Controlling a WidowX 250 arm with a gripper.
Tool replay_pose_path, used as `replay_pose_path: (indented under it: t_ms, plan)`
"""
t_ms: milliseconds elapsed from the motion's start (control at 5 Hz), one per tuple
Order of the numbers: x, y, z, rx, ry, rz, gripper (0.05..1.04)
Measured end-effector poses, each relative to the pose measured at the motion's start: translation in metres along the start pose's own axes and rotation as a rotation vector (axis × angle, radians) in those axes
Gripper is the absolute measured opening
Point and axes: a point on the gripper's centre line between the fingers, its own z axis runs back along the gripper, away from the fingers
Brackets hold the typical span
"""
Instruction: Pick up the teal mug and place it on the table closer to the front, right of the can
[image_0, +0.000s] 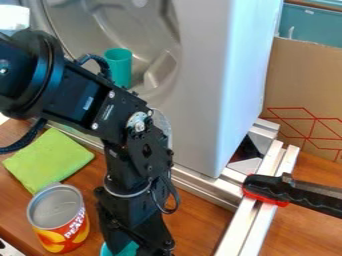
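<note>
Black mechanical gripper (135, 244) low by a smooth teal object (126, 250), partly hidden, on brown wooden surface (197, 222). Jaws: can't tell. Wants steady, upright handling, clear of the red-and-yellow metal-topped can (59, 220) nearby.

Just left of the gripper (137, 241), a fruit can (59, 220) with a red-and-yellow label stands upright on the wooden surface (190, 222). Farther up and left of the gripper lies a lime-green cloth (48, 159). Beyond the gripper, a teal cup (119, 67) sits in a gray molded basin (150, 30), whose pale side panel (214, 75) rises up and right of it. To the gripper's right, a black-and-red clamp handle (294, 192) crosses metal rails (264, 200). Farthest up and right are a cardboard box (304, 85) and a teal bin (310, 25).
</note>
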Motion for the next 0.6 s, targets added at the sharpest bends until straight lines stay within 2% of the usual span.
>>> replay_pose_path:
  t_ms: [200,400,600]
  plan:
    - [-0.007,0.006,0.011,0.000,0.012,0.033,1.007]
    - [-0.033,0.035,0.032,0.041,0.022,0.042,1.002]
    - [-0.051,0.048,0.044,0.082,0.047,0.051,1.001]
